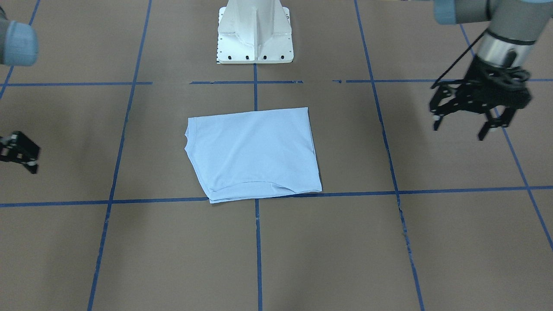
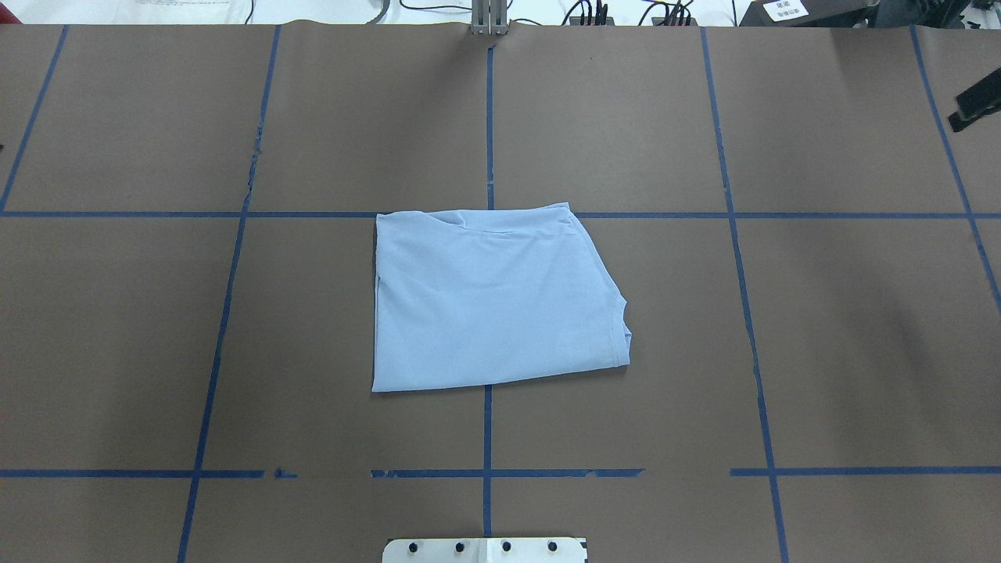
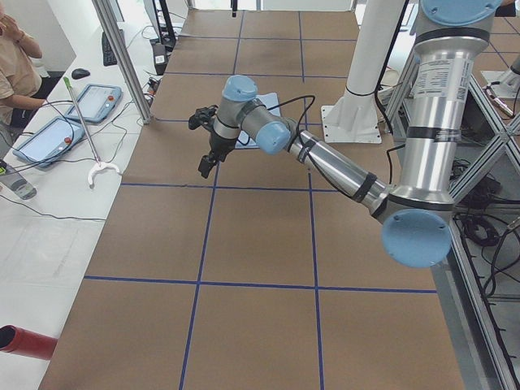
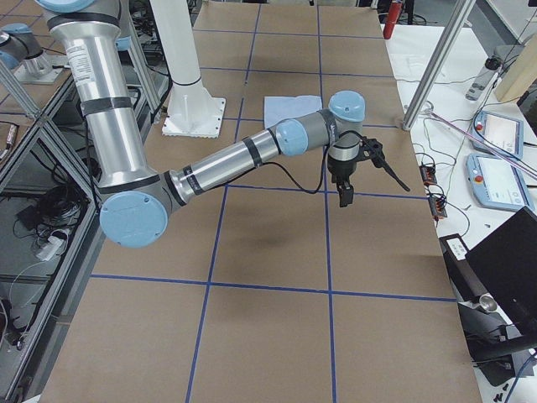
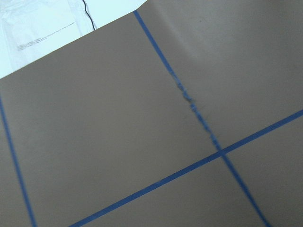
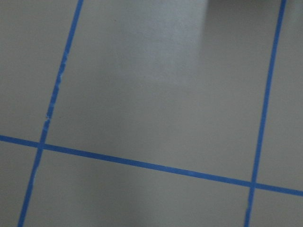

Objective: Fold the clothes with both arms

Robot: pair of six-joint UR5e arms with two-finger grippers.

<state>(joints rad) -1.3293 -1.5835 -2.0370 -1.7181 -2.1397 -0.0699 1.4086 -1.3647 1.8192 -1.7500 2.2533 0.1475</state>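
From across the table you saw the folded T-shirt (image 1: 255, 155) lying flat at the centre of the table (image 1: 345, 259). The left gripper (image 1: 459, 129) hung well off to one side, fingers spread and empty. From the right end, you saw the right gripper (image 4: 375, 193) with its fingers likewise splayed, holding nothing.

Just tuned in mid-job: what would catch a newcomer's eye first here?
The light blue T-shirt lies folded into a rough rectangle at the centre of the brown table. The left gripper hangs open well off to one side, the right gripper off the other, neither touching it.
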